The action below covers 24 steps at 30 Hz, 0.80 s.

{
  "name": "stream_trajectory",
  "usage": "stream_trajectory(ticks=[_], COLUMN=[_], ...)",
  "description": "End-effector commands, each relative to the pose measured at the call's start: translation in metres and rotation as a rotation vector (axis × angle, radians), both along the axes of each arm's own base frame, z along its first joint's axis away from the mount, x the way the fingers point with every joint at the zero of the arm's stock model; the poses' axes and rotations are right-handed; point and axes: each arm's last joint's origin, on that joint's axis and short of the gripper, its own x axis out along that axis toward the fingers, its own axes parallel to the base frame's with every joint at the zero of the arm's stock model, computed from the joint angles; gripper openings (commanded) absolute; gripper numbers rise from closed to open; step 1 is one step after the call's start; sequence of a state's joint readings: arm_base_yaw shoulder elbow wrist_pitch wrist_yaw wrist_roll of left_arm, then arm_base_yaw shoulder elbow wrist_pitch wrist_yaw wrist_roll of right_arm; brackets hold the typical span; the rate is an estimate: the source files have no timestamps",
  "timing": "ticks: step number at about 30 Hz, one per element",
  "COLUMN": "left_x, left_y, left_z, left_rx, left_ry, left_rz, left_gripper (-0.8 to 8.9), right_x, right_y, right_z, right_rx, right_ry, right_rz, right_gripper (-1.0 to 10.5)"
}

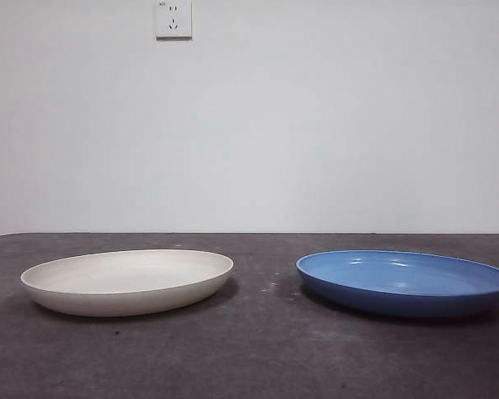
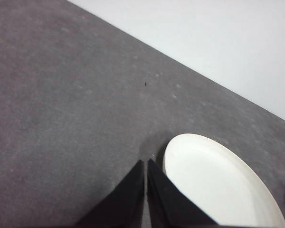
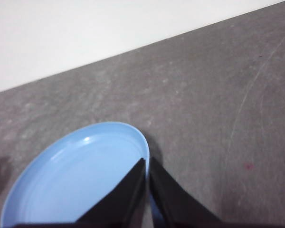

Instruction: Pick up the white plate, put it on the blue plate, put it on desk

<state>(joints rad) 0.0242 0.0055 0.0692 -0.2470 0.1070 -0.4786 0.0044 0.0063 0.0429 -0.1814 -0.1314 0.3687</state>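
Dark bench [image 1: 266, 349], white wall: white plate [image 1: 126, 281] rests well apart from blue plate [image 1: 406, 283], just beside the left fingers [image 2: 146, 164], closed and empty like the right fingers [image 3: 147, 162].

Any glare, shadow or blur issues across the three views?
Front view: sharp, even light; faint highlights inside the blue plate, soft shadows under both it and the white plate. Left wrist view: slightly soft, left hand shut. Right wrist view: blurrier, right hand shut, small glint on the plate.
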Motion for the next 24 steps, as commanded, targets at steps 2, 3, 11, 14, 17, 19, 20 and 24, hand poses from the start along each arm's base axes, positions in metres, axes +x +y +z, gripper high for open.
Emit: stream_trajectory(ticks=[2,3,11,14,17,19,20,24], left_x=[-0.006,-0.008,-0.020,-0.023,-0.023,-0.021,-0.020,-0.010], left_y=[0.000,0.000,-0.001,-0.001,-0.002,-0.003,-0.004,-0.006], left_z=[0.024,0.030,0.077,0.093,0.109,0.120,0.124,0.139], left_rx=[-0.016,-0.015,0.029,0.073,0.132,0.164,0.175,0.220], left_ry=[-0.045,-0.056,-0.119,-0.072,-0.026,0.012,0.030,0.131], left_rz=[0.000,-0.001,-0.007,-0.025,-0.083,-0.130,-0.152,-0.260], left_gripper=[0.11,0.11,0.11,0.11,0.11,0.11,0.11,0.11], right_x=[-0.005,-0.006,-0.022,-0.026,-0.027,-0.025,-0.023,-0.013], right_y=[0.000,0.000,0.000,0.000,0.000,0.002,0.002,0.005], right_z=[0.024,0.031,0.081,0.100,0.118,0.129,0.133,0.148], right_rx=[0.018,0.017,-0.007,-0.029,-0.082,-0.114,-0.126,-0.183], right_ry=[-0.082,-0.102,-0.164,-0.134,-0.088,-0.039,-0.015,0.099], right_rz=[-0.001,-0.001,0.000,0.003,0.031,0.075,0.096,0.212], right_gripper=[0.1,0.1,0.1,0.1,0.1,0.1,0.1,0.1])
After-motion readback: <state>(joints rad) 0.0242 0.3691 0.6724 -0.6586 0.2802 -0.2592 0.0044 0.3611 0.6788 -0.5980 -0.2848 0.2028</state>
